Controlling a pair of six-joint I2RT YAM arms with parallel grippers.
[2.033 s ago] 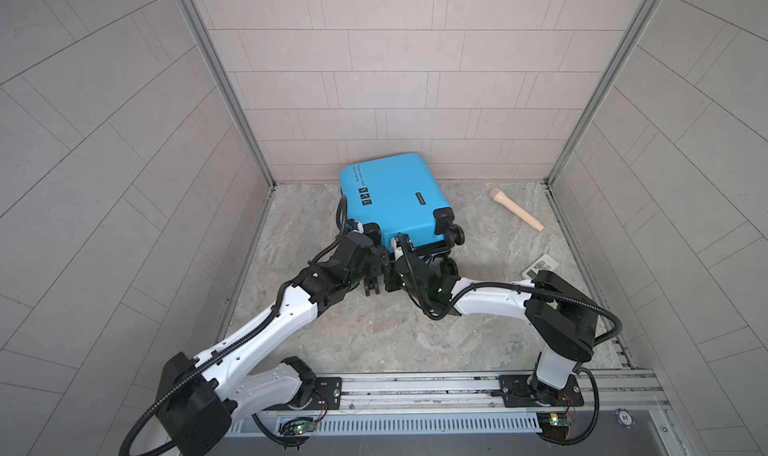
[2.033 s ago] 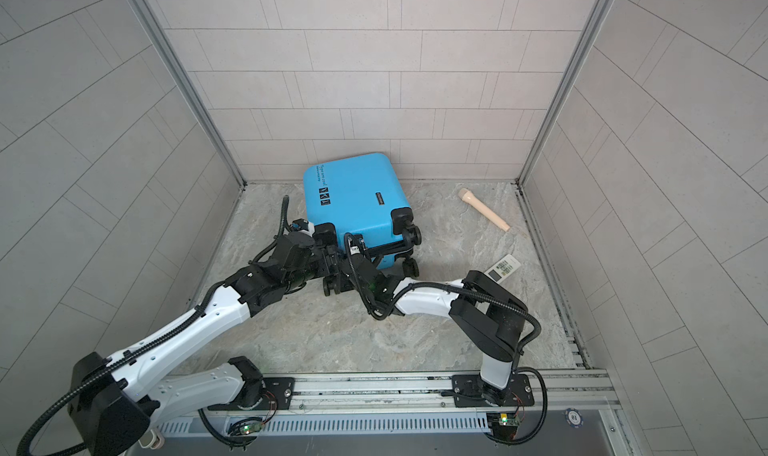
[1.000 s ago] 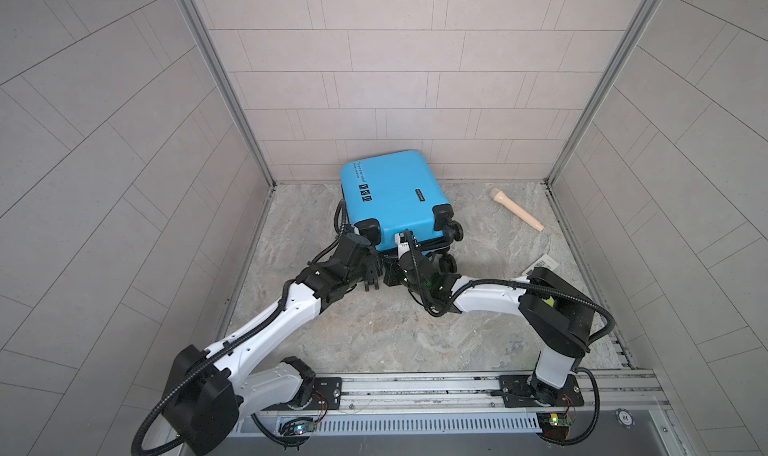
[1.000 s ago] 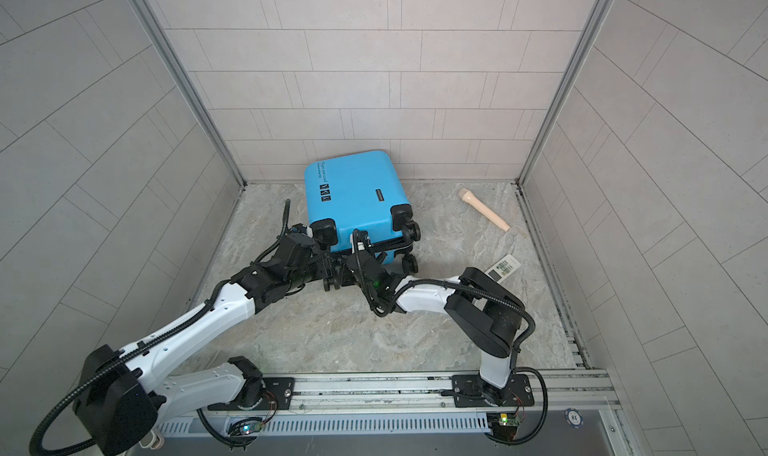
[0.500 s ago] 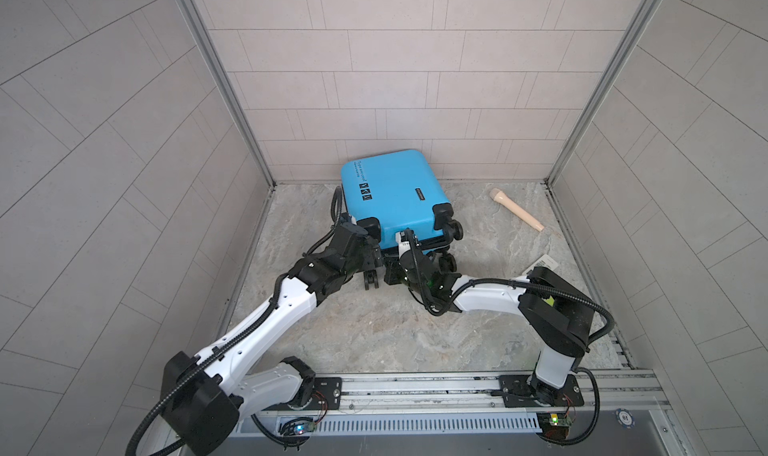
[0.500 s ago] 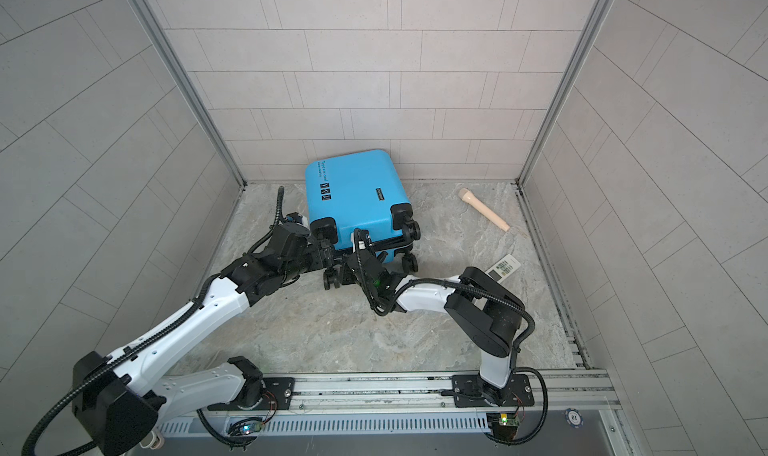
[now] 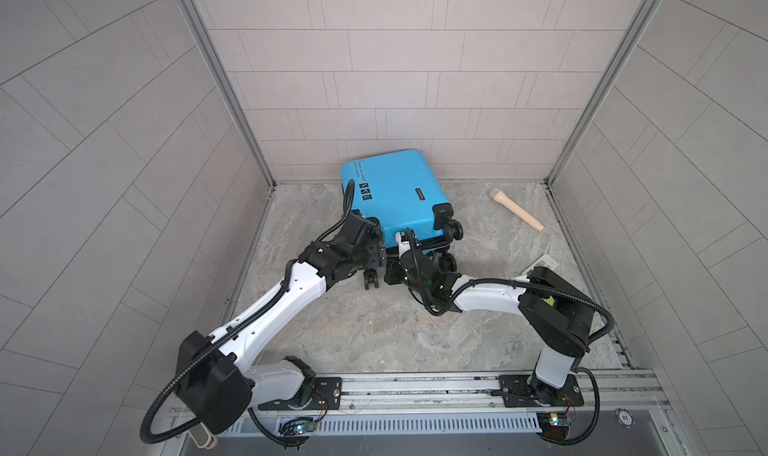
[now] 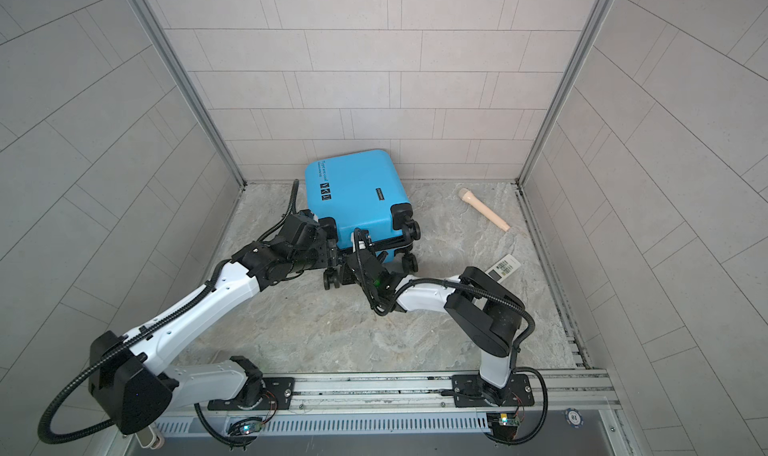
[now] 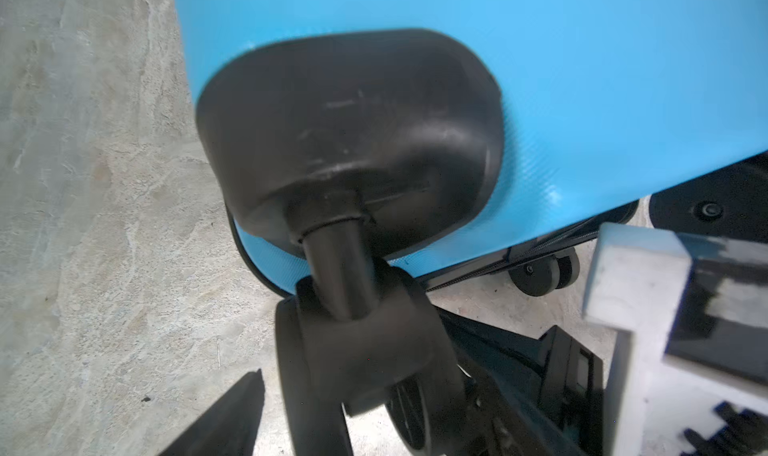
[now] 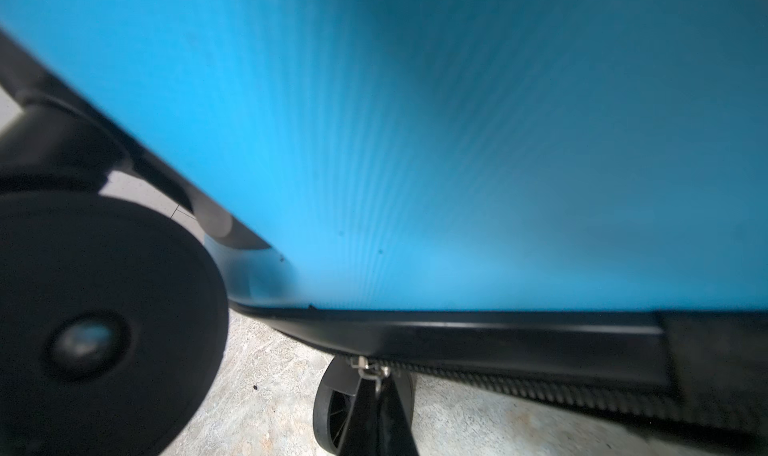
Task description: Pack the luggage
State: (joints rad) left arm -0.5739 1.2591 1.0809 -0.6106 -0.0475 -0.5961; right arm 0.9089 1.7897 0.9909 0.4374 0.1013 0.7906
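The bright-blue luggage (image 7: pixel 395 192) (image 8: pixel 357 192) lies flat by the back wall, its black wheels toward me. My left gripper (image 7: pixel 376 258) (image 8: pixel 332 258) is at its near-left corner. In the left wrist view the gripper (image 9: pixel 361 425) is open around a black spinner wheel (image 9: pixel 365 350), and one fingertip (image 9: pixel 224 420) stands clear of that wheel. My right gripper (image 7: pixel 397 262) (image 8: pixel 351 262) reaches under the near edge of the luggage. In the right wrist view the gripper (image 10: pixel 376 395) is shut on the metal zipper pull (image 10: pixel 370 366), under the blue shell (image 10: pixel 415 121).
A beige microphone-shaped stick (image 7: pixel 517 208) (image 8: pixel 484 208) lies at the back right of the stone floor. A white remote (image 7: pixel 540 264) (image 8: pixel 505 266) lies by the right wall, behind my right arm. Tiled walls close in the back and both sides.
My left gripper has opened and moved up to the luggage's near-left wheel. The luggage has shifted slightly toward the back wall. My right gripper stays shut at the zipper.
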